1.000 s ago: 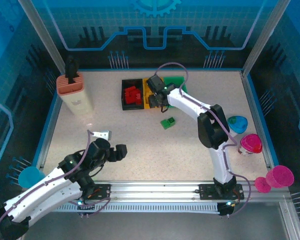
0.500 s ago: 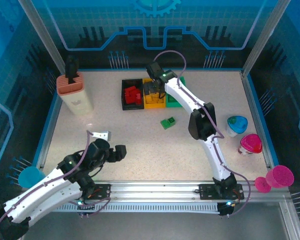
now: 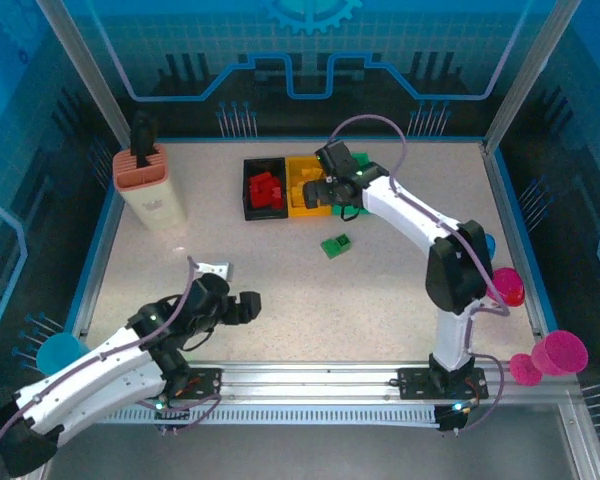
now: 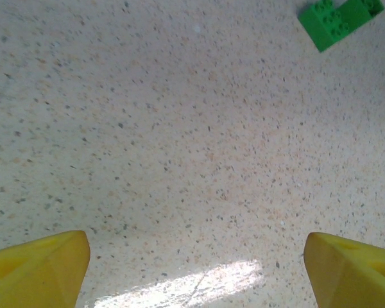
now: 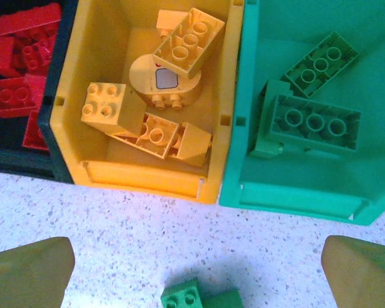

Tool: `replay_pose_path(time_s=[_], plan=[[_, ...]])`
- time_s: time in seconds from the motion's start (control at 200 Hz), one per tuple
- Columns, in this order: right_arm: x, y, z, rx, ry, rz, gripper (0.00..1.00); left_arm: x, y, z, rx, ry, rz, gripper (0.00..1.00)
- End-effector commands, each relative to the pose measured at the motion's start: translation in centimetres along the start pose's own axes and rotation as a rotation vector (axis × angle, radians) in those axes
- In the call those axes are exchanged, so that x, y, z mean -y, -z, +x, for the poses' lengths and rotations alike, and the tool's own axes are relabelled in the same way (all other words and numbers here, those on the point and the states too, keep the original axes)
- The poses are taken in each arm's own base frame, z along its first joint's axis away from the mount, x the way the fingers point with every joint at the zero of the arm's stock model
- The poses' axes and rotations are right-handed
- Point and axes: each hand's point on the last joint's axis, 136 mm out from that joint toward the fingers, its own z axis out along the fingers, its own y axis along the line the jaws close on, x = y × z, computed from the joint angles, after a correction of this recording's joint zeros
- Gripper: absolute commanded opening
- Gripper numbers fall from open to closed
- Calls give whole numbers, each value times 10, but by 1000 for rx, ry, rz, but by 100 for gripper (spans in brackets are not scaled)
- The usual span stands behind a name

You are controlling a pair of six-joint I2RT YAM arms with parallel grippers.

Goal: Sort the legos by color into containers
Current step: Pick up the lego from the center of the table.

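Three containers stand in a row at the back: a black bin (image 3: 251,190) with red legos (image 5: 16,64), a yellow bin (image 5: 147,174) with several yellow legos (image 5: 106,109), and a green bin (image 5: 295,199) with green legos (image 5: 314,122). One green lego (image 3: 335,245) lies loose on the table in front of them. My right gripper (image 5: 196,269) hangs open over the front of the yellow and green bins, holding nothing, with the loose green lego (image 5: 199,296) below it. My left gripper (image 4: 196,269) is open low over bare table, the green lego (image 4: 340,22) far ahead.
A salmon-and-cream holder (image 3: 150,185) with a black tool stands at the back left. Pink cups (image 3: 508,288) (image 3: 555,355) sit along the right edge, and a cyan cup (image 3: 55,355) sits outside the left edge. A small white piece (image 3: 215,268) is part of the left arm.
The right gripper has opened and drawn back from over the yellow bin toward the bins' front, its elbow swinging right. The left gripper has shifted slightly right.
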Motion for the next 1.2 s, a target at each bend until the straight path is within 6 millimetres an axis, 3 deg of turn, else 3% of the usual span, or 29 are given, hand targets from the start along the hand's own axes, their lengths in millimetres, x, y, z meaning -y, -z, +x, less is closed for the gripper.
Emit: replay_pose_path(time_s=[0.0, 0.195, 0.51, 0.715, 1.051, 1.196], plan=[[-4, 8, 12, 18, 3, -51, 96, 28, 3, -12, 14, -34, 90, 88], [6, 8, 50, -27, 27, -61, 80, 42, -5, -14, -8, -58, 102, 88], [7, -25, 97, -167, 59, -73, 72, 54, -9, -9, -32, -83, 118, 88], [15, -44, 109, -210, 48, -34, 67, 54, -9, -3, -40, -91, 114, 88], [26, -57, 122, -249, 46, 11, 61, 52, -11, -1, -41, -98, 103, 88], [28, -60, 126, -258, 37, 8, 51, 50, -12, 1, -44, -96, 97, 88]])
